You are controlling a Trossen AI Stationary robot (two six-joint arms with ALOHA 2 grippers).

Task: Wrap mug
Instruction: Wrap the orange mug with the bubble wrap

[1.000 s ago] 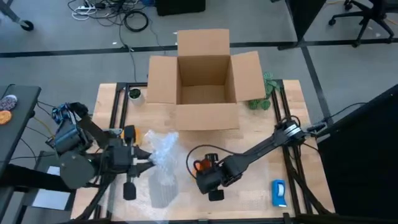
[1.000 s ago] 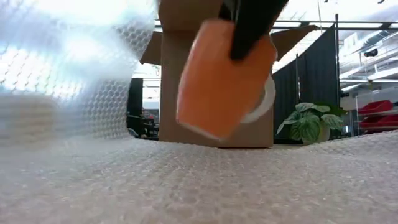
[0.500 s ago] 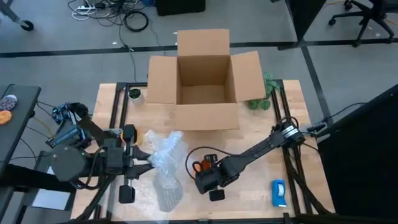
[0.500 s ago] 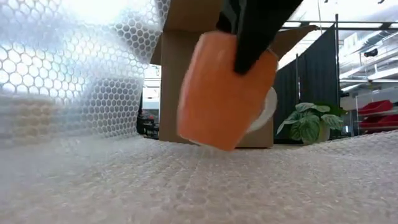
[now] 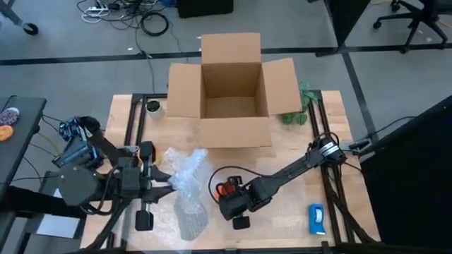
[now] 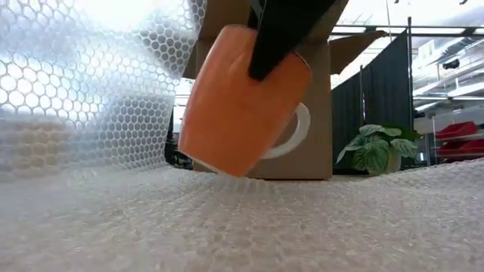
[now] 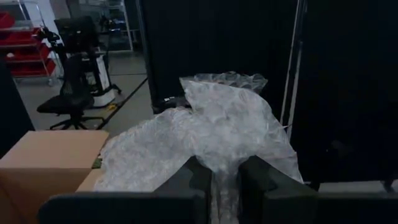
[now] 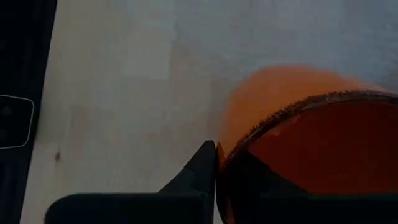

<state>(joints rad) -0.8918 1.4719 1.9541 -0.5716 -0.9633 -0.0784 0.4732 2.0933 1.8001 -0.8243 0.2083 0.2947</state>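
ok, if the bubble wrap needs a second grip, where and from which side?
Take the bubble wrap by its flat near end, coming from above. The left hand already pinches the raised, bunched edge, and the right hand holds the mug tilted over the sheet's middle.

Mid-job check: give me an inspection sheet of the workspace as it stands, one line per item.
Surface: light wooden table, partly covered by a sheet of clear bubble wrap.
Job's things: small bright orange mug tilted, held just above the bubble wrap.
Clutter: open cardboard box at the far edge; flat blue-and-white object near the right front corner; small green plant beside the box.
Grippers: right gripper clamps the mug's rim; left gripper pinches the bubble wrap's edge.
Cables: black cable loop by the right gripper; cords on the floor beyond the table.
Surroundings: office chairs, dark partitions.
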